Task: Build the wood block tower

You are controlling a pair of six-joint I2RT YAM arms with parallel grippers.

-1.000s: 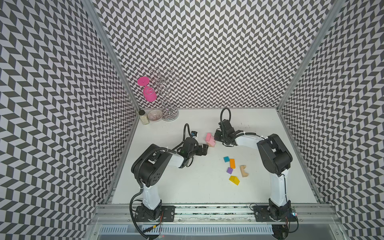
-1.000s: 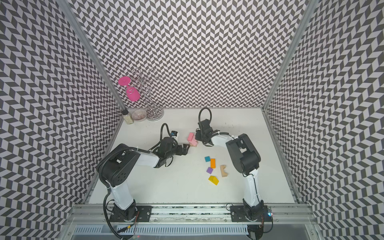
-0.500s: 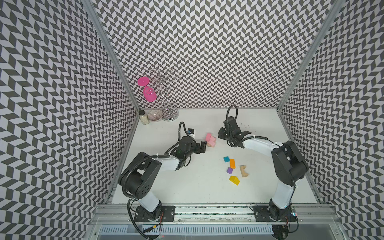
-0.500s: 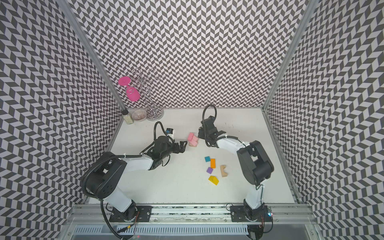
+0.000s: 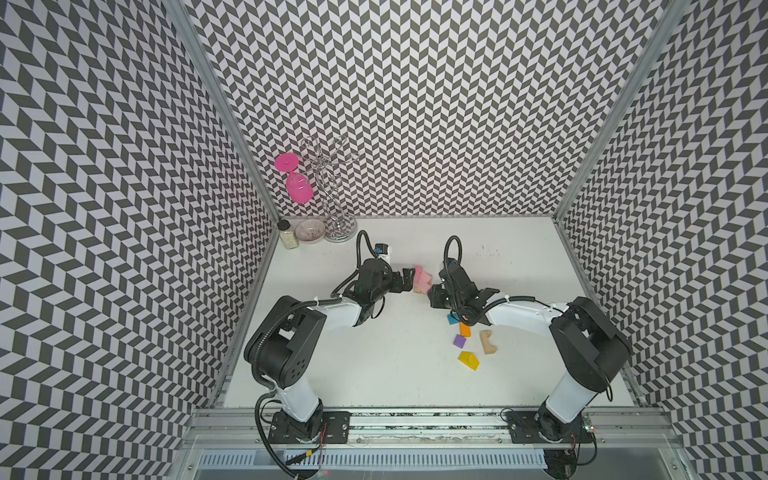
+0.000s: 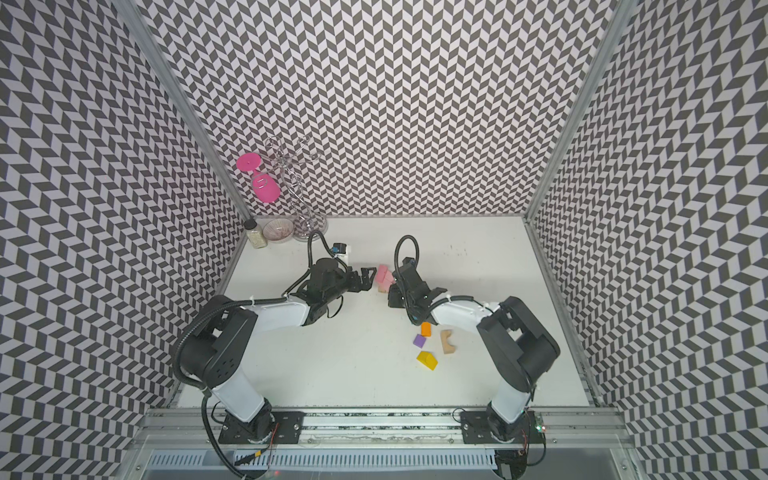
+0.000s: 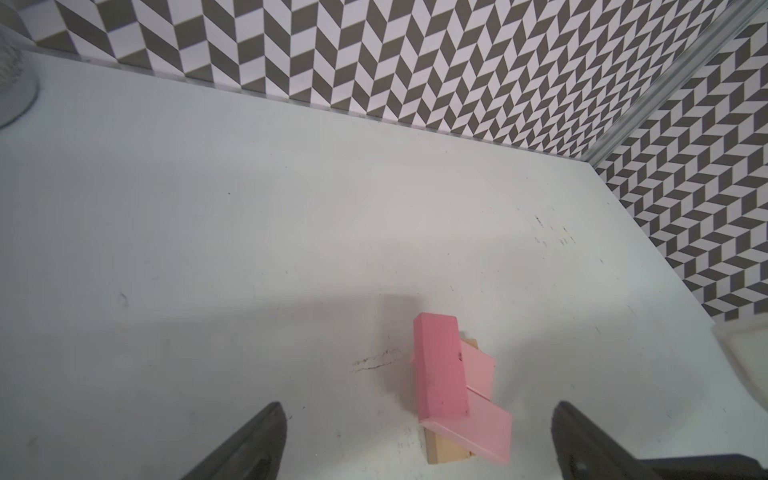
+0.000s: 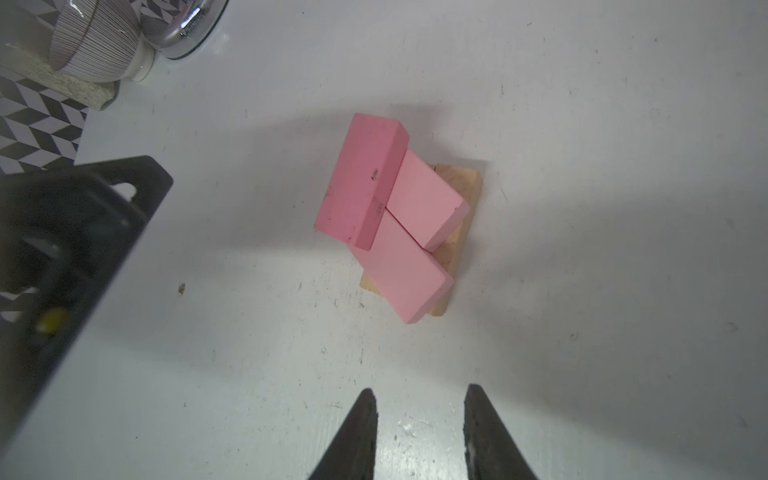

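The tower (image 5: 421, 279) (image 6: 384, 277) is a low stack with a tan bar (image 8: 461, 195) at the bottom. Two pale pink slabs (image 8: 419, 203) lie across the bar, and a darker pink slab (image 8: 359, 183) (image 7: 439, 370) leans on them. My left gripper (image 5: 408, 277) (image 7: 417, 405) is open wide just left of the stack. My right gripper (image 5: 433, 291) (image 8: 420, 390) sits just short of the stack's right front, open by a narrow gap with nothing in it. Loose wood blocks lie front right: teal cube (image 5: 451, 319), orange slab (image 5: 465, 329), purple cube (image 5: 459, 341), yellow roof piece (image 5: 468, 360), tan arch (image 5: 488, 342).
At the back left corner stand a wire rack (image 5: 337, 224) with a pink goblet (image 5: 298, 189) hanging on it, a striped bowl (image 5: 310, 231) and a small shaker jar (image 5: 287, 235). Patterned walls close in the white table (image 5: 395, 374) on three sides.
My left gripper has moved back and up to the stack's left side. My right gripper has drawn back from the stack toward the front. The stack itself has not shifted.
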